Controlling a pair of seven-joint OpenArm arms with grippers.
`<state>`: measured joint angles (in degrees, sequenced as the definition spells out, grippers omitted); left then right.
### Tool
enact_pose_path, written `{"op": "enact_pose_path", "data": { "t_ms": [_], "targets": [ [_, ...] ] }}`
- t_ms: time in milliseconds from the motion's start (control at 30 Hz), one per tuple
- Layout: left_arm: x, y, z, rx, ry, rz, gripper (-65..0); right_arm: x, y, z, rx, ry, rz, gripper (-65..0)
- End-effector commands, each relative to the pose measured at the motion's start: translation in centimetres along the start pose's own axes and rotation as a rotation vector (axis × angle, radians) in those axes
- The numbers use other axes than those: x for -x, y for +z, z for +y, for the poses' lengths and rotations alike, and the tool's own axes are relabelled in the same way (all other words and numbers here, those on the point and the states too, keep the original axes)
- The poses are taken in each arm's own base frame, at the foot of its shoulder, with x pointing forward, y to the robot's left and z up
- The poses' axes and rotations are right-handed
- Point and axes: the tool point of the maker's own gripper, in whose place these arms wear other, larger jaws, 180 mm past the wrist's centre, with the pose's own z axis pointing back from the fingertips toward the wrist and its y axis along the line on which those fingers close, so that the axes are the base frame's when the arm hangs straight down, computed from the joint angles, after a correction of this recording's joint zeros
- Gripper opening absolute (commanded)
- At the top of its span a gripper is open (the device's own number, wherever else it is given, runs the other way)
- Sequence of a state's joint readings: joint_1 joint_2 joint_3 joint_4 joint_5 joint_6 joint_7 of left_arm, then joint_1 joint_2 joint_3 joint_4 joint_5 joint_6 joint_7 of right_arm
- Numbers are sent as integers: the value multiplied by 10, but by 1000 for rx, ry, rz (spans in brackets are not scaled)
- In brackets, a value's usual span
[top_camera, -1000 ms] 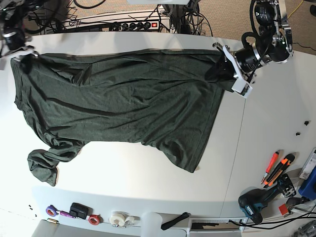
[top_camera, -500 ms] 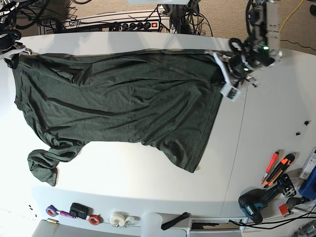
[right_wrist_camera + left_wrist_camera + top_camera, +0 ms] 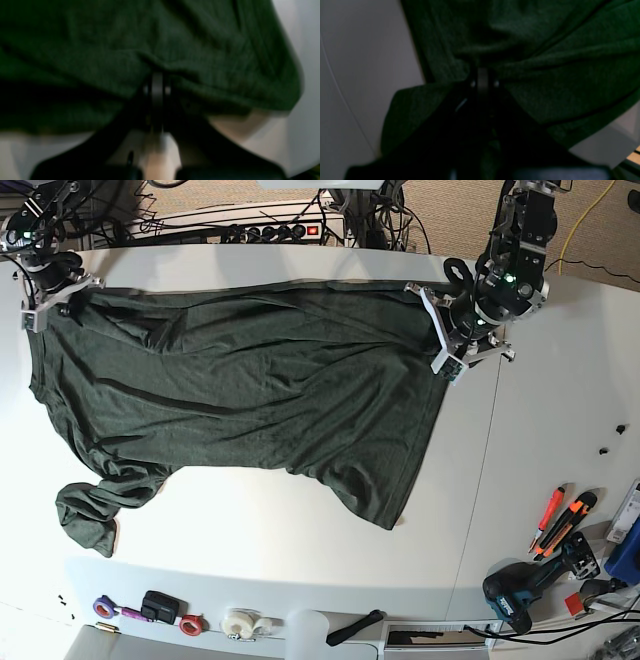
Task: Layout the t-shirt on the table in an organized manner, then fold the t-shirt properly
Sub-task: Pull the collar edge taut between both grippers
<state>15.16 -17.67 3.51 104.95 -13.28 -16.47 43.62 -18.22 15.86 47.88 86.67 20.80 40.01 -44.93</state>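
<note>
Both claws pinch the t-shirt (image 3: 240, 390): left gripper (image 3: 440, 330) at 2 o'clock, right gripper (image 3: 45, 298) at 10. Left has swung inward since a sec ago; spreading phase, folding not begun.

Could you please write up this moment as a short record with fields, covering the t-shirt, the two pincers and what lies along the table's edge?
garment: dark green t-shirt, spread wide across the table, wrinkled
loose sleeve: bunched at the near corner
left pincer: shut on the t-shirt's edge
right pincer: shut on the t-shirt's opposite far corner
fabric between the pincers: far edge runs nearly straight
table edge: tape rolls, orange cutters, drill
</note>
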Motion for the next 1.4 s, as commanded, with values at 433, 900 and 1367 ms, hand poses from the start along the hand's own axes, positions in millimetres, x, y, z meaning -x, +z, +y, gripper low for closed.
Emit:
{"op": "enact_pose_path", "data": {
  "t_ms": [433,900,1367],
  "targets": [
    [29,1,-8,36,40,107,-650,-4,6,-39,52,52,86,-650],
    [51,6,-17,53,53,166,-650,24,15,-38,34,38,176,-650],
    [65,15,-4,42,28,208,-650,37,18,-30,-9,-2,225,-650]
  ]
}}
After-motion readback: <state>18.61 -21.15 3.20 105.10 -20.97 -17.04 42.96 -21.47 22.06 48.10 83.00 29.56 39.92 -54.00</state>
